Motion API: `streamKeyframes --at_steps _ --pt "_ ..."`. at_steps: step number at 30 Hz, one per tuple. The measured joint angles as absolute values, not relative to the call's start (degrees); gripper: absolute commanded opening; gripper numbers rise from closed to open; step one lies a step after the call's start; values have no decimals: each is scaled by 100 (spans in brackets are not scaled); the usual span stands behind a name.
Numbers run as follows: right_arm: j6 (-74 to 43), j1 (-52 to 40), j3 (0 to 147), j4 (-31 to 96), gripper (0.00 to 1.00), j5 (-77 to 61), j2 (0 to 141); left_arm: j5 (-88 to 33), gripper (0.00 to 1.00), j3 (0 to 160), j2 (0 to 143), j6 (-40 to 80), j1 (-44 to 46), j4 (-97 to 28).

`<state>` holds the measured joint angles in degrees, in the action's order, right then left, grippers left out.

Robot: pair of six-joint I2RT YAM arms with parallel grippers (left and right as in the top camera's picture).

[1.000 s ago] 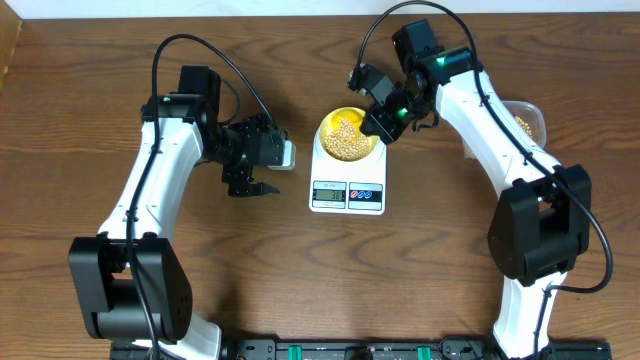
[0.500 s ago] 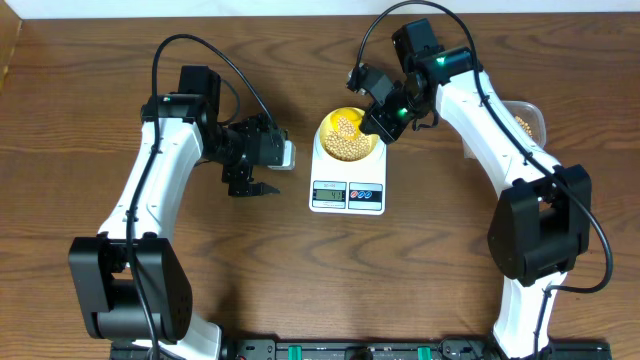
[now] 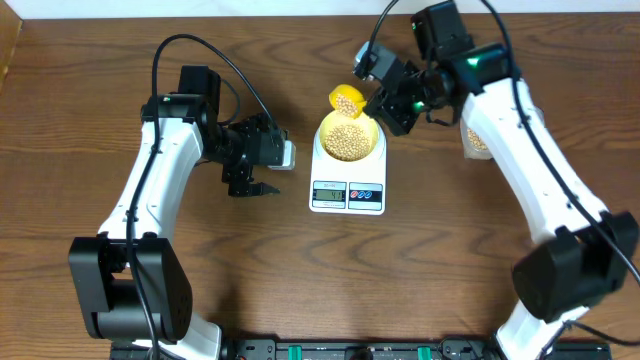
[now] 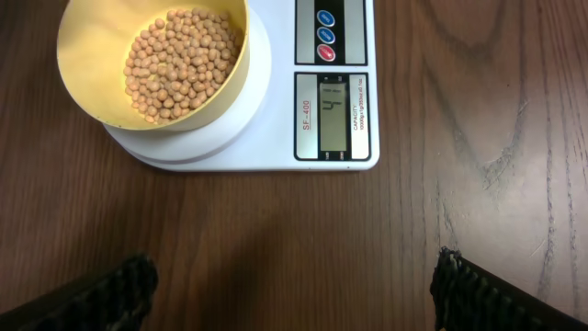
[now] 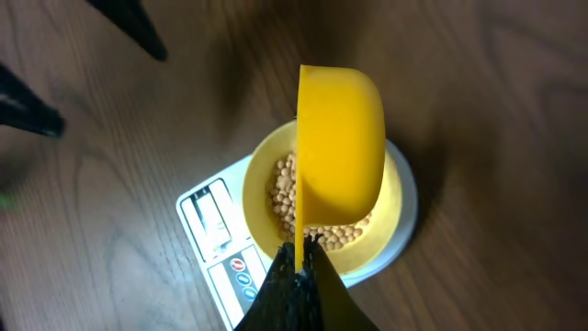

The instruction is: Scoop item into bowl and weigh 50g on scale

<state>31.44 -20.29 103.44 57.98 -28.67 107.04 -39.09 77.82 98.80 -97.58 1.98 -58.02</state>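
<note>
The pale yellow bowl (image 3: 322,140) stands on the white scale (image 3: 348,206) and holds many tan beans (image 3: 350,142). My right gripper (image 3: 385,100) is shut on the handle of a yellow scoop (image 3: 346,100), held just above the bowl's far edge with beans showing in it. In the right wrist view the scoop (image 5: 340,156) is tilted on its side over the bowl (image 5: 393,216), its handle pinched in the jaws (image 5: 301,267). My left gripper (image 3: 250,186) is open and empty on the left of the scale. The left wrist view shows the bowl (image 4: 92,46), beans (image 4: 179,60) and scale (image 4: 276,138).
A clear container with beans (image 3: 474,138) sits at the right, mostly hidden under my right arm. The scale's lit display (image 4: 333,115) and coloured buttons (image 4: 325,32) face the table's front. Bare wood lies around the scale.
My right arm has lifted and drawn back toward the far side, raising the scoop from low over the bowl to above its far edge. The left arm has not moved.
</note>
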Motion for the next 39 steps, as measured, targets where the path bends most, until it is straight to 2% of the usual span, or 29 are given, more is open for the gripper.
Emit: streamKeyframes --at_steps 16,39 --pt "3190 -2027 10344 5907 1 -2694 10551 -3909 98 7782 9880 -9758 200 -5802" --pt "2591 -1782 10344 5972 1 -3044 10551 -3909 98 7782 9880 -9758 200 -5802"
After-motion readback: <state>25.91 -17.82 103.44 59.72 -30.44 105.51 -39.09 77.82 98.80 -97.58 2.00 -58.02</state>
